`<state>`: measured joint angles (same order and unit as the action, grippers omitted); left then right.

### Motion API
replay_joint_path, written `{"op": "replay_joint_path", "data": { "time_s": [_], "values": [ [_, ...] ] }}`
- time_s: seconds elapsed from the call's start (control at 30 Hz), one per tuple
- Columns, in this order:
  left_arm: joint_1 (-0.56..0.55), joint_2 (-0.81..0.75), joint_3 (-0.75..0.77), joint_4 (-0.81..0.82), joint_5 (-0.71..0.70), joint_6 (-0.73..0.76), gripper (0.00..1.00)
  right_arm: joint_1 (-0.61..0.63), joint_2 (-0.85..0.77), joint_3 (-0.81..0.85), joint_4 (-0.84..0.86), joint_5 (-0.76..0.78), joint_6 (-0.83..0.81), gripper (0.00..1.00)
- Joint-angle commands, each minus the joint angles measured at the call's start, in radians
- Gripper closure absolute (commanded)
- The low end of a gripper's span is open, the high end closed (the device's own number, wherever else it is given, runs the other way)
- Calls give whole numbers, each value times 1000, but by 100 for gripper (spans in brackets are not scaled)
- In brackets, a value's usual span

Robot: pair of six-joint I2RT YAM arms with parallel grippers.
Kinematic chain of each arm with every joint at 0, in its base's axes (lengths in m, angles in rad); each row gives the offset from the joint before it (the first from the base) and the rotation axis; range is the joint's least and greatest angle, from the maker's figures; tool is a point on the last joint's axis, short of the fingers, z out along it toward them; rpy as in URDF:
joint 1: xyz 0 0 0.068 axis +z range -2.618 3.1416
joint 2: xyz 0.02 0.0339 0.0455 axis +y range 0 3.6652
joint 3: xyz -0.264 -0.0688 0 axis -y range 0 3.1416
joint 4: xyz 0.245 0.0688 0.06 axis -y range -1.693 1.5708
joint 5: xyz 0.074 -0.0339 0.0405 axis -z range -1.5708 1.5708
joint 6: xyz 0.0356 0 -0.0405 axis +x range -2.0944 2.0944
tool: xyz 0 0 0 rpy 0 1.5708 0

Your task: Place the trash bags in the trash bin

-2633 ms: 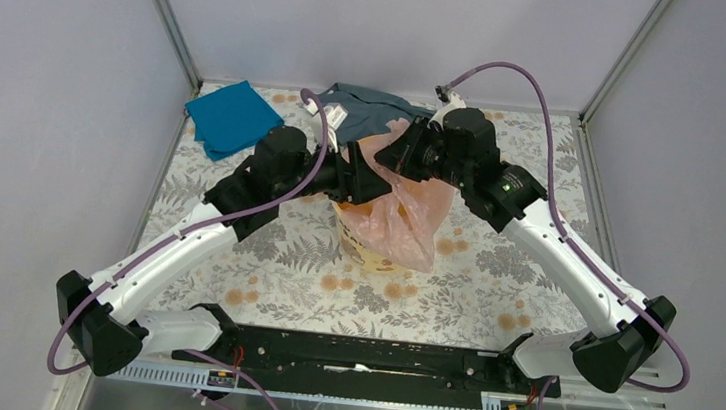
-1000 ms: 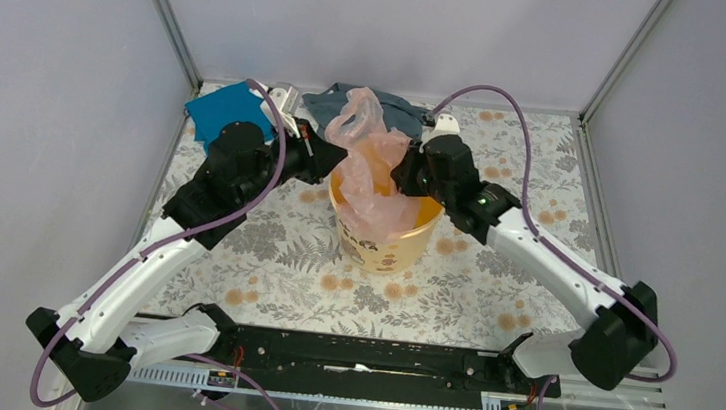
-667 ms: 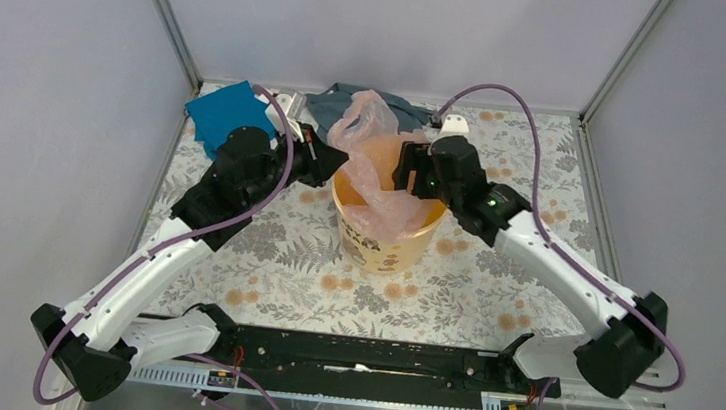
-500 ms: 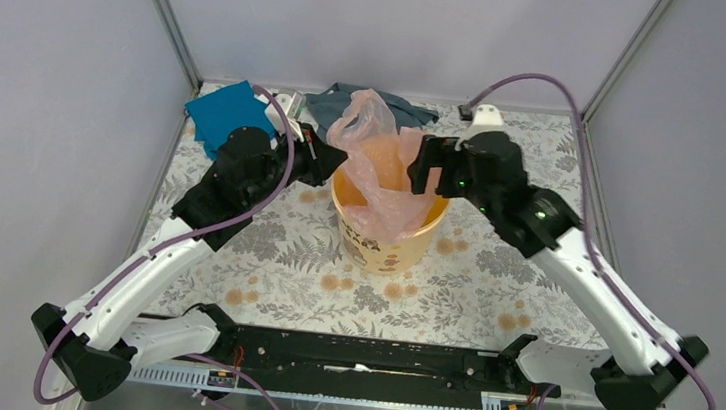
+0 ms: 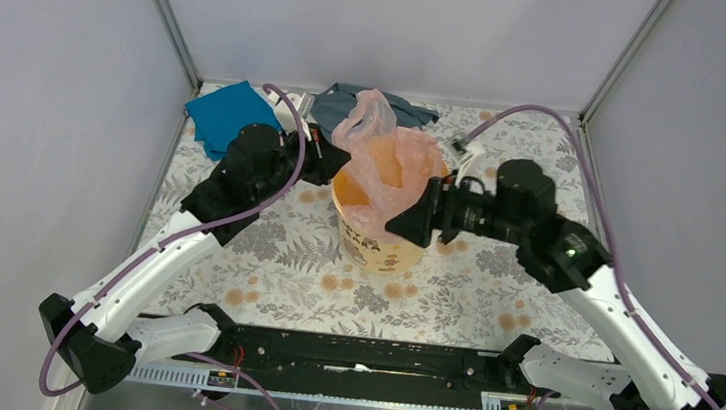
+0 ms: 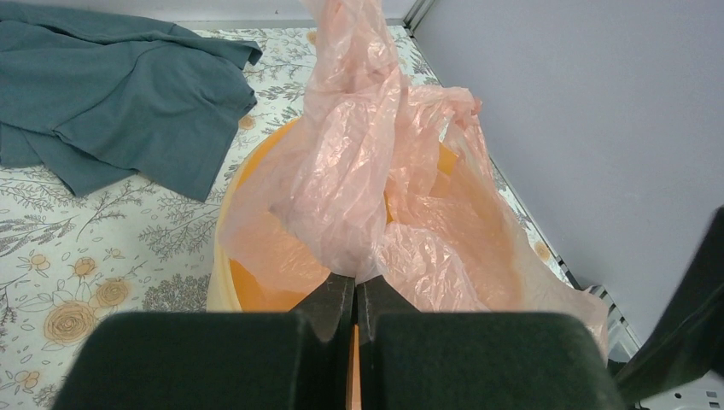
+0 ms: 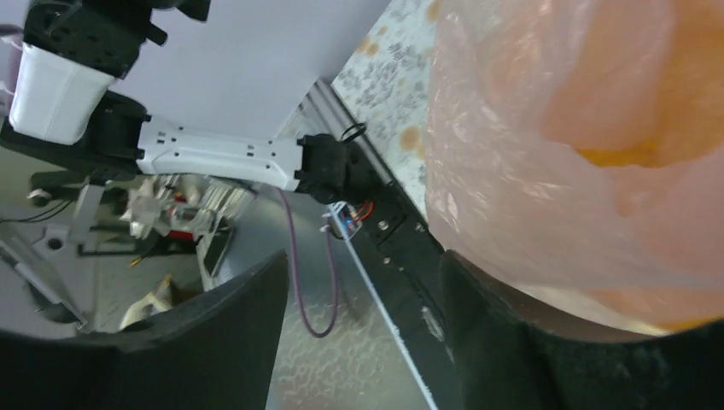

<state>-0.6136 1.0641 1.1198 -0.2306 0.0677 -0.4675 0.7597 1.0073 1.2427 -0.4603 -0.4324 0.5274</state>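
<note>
1. A round yellow-orange bin (image 5: 367,251) stands in the middle of a floral-patterned table (image 5: 273,267).
2. The pink trash bag (image 5: 387,172) sits partly inside the bin. Its wrinkled film is draped over the right rim, and one twisted end rises above the far edge.
3. The left gripper (image 6: 354,286) is at the bin's left rim, clamped on a fold of the bag (fingers pressed together, film pinched between them).
4. The right gripper (image 5: 416,220) is at the bin's near-right side, jaws spread and grasping nothing.
5. A grey cloth (image 5: 343,106) and a teal cloth (image 5: 230,115) lie behind the bin.
</note>
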Motion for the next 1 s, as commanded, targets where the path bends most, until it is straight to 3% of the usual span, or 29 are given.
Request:
{"op": "replay_joint_path", "data": {
  "time_s": [0.0, 0.23, 0.33, 0.47, 0.53, 0.63, 0.8, 0.97],
  "values": [
    [5, 5, 66, 40, 5, 4, 100, 39, 56, -58, 271, -148, 146, 31],
    [5, -12, 66, 24, 21, -20, 100, 42, 289, 6, 72, 462, -70, 49],
    [5, -26, 40, 26, 31, -36, 100, 58, 389, -1, 67, 491, -104, 55],
    [5, -43, -10, 26, 30, -50, 100, 105, 413, -6, 42, 506, -108, 54],
    [5, -58, -33, 28, 21, -57, 100, 106, 361, 12, 20, 471, -107, 47],
    [5, -81, -54, 31, 24, -71, 100, 106, 248, 50, -16, 435, -123, 27],
    [5, -109, -75, 1, 56, -90, 100, 106, 126, 148, -153, 493, -170, 4],
    [5, -157, -124, 22, 90, -144, 100, 105, 87, 151, -138, 745, -250, 0]
  ]
}}
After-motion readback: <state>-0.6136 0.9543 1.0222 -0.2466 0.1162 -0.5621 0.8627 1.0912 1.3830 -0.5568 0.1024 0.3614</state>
